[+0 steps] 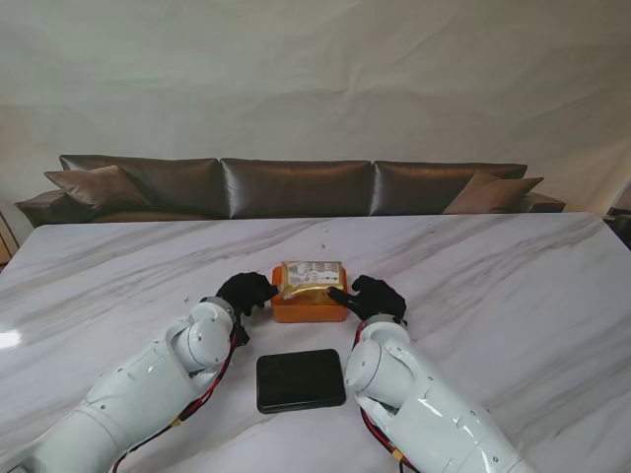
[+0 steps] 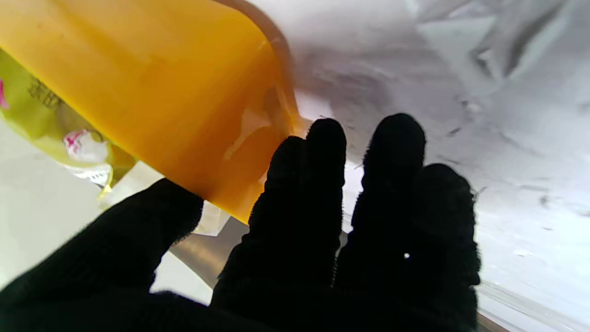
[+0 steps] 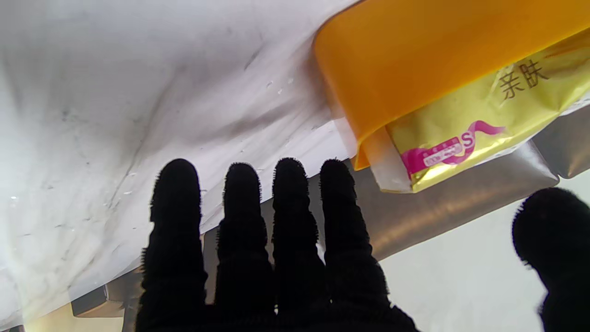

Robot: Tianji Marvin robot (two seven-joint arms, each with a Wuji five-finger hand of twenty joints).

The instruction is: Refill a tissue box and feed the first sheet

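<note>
Your orange plastic tissue box base (image 1: 309, 306) sits near the middle of the white marble table (image 1: 493, 296), with the yellow-green wrapped tissue pack (image 1: 312, 275) already resting in it. The pack's top rises above the orange walls, so the refill step looks done or nearly so.

The flat black rectangular lid (image 1: 301, 379) lies on the table nearer to you than the box, between the two forearms and apart from the box. It is not yet fitted.

Your left hand (image 1: 245, 293), in a black glove, is at the box's left end. The wrist view shows its fingers (image 2: 295, 193) spread, the thumb near the pack's edge; whether anything is pinched cannot be told.

Your right hand (image 1: 370, 296) is at the box's right end. Its fingers (image 3: 290, 207) are extended and apart, the thumb well clear, and it holds nothing.

Remaining, by my reading: seat the pack fully, open its wrapper if still sealed, set the lid on and draw the first sheet through. No loose sheet shows yet.
</note>
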